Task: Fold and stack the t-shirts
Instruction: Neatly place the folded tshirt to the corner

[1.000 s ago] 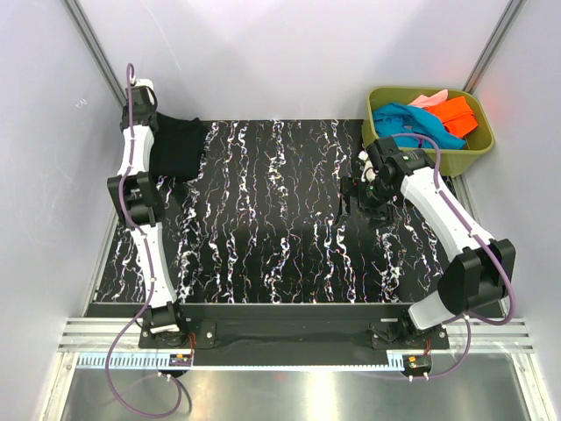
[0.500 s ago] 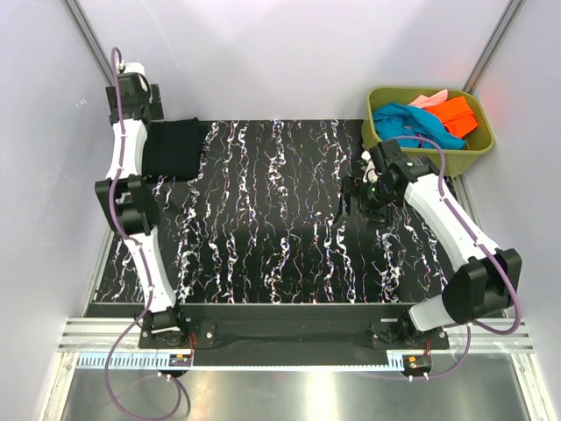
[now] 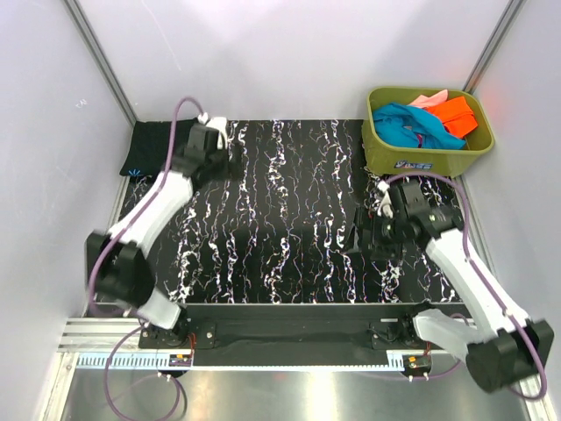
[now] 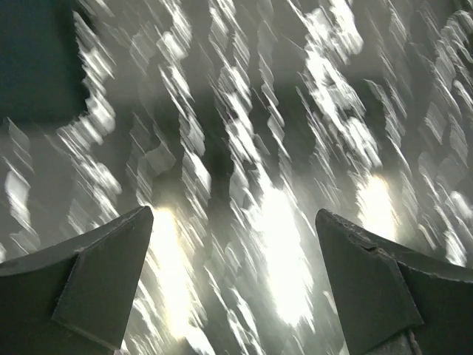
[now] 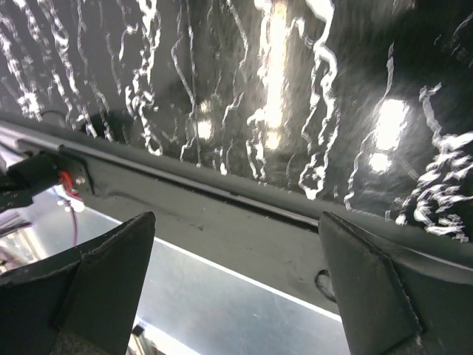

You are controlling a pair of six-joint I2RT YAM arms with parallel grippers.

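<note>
I see one item done and three outstanding on the desk (image 3: pixel 280 219). The black t-shirt (image 3: pixel 151 147) lies as a compact dark rectangle just left of the left gripper (image 4: pixel 233 213), apart from it. I judge it folded and placed as the base of the stack. The olive tub (image 3: pixel 421 162), on the far side of the right gripper (image 5: pixel 236 215), holds the teal tee (image 3: pixel 405 123), orange tee (image 3: pixel 453 116) and pink tee (image 3: pixel 427 99) in a heap, none folded. The left arm reaches toward the far side, jaws wide and empty. The right arm is bent low over the desk's near edge — jaws likewise spread, nothing between them.
</note>
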